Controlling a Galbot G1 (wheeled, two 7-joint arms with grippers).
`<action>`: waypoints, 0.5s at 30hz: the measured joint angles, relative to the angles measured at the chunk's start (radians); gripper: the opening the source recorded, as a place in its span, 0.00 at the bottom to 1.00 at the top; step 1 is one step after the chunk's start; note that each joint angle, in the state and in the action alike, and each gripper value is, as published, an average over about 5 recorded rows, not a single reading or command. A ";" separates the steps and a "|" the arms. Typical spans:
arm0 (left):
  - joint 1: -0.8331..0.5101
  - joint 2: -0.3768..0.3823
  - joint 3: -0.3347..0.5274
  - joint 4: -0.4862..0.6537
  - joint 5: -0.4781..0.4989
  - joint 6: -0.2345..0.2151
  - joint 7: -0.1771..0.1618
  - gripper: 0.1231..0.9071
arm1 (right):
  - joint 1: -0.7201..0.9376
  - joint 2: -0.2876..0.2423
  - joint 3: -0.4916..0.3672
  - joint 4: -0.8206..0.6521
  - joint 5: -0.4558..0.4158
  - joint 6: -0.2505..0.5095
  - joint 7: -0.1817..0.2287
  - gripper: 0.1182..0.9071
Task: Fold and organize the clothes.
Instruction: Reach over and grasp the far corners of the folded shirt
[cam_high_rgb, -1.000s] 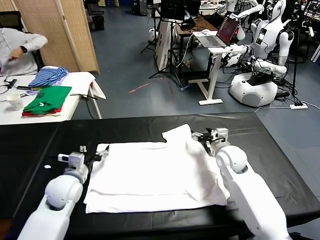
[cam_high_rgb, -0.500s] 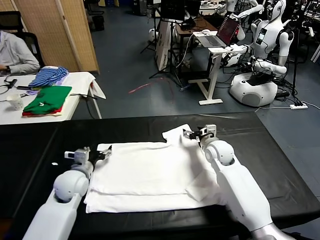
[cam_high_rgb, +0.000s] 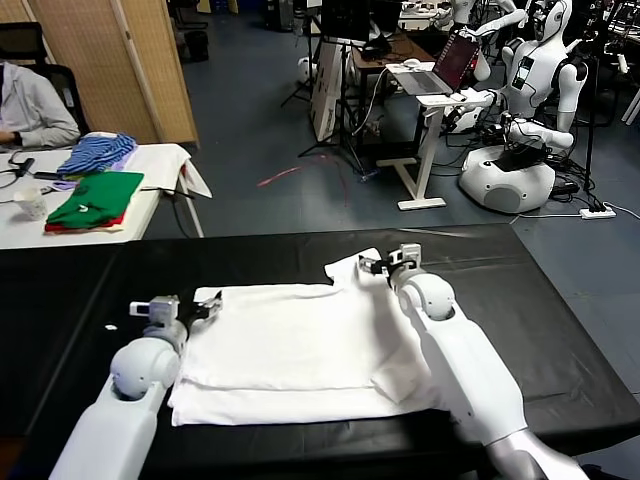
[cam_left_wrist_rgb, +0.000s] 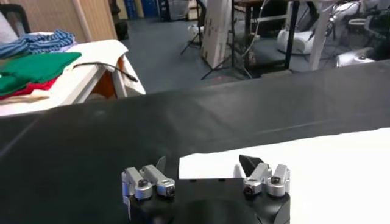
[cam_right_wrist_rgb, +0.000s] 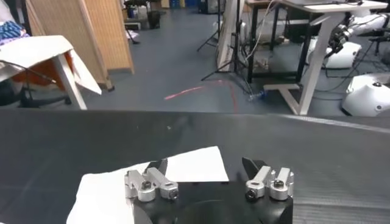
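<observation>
Black cloth is covering the long work table (cam_high_rgb: 70, 270), and the white T-shirt (cam_high_rgb: 300, 350) is lying spread across the middle of it, mostly flat, folded over on itself with a doubled edge showing along the near side. One sleeve or corner (cam_high_rgb: 352, 266) is sticking out at the far side, toward the right gripper.

Left gripper (cam_high_rgb: 190, 310) is sitting low over the table right at the shirt's left edge. From the left wrist view its fingers (cam_left_wrist_rgb: 155, 173) are spread wide and holding nothing, with the shirt's white corner (cam_left_wrist_rgb: 207, 167) lying just ahead between them and the rest of the fabric running off toward the other arm.

Right gripper (cam_high_rgb: 380, 266) is reaching over the shirt's far corner, with its arm stretching across the right part of the fabric. The right wrist view shows its fingers (cam_right_wrist_rgb: 159, 170) parted wide too, nothing pinched, and that white corner (cam_right_wrist_rgb: 183, 167) is lying flat on the black cloth just in front of them.

Beyond the table, a white side table (cam_high_rgb: 150, 165) out past the left gripper is carrying a green folded garment (cam_high_rgb: 95, 198) and a blue-striped cloth (cam_high_rgb: 95, 153). Another white robot (cam_high_rgb: 520, 150) is standing on the floor past the right gripper, near a laptop (cam_high_rgb: 448, 62) on a stand.
</observation>
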 joint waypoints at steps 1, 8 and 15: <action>-0.003 0.000 0.000 0.003 -0.002 0.001 -0.003 1.00 | 0.000 0.000 0.000 0.000 0.000 0.000 0.000 1.00; -0.010 -0.004 0.000 0.013 -0.009 0.009 -0.007 0.93 | -0.012 -0.005 0.000 0.003 0.000 -0.005 0.001 1.00; -0.006 -0.007 0.000 0.016 -0.010 0.021 -0.004 0.65 | -0.017 -0.007 0.001 0.001 -0.002 -0.005 0.002 0.69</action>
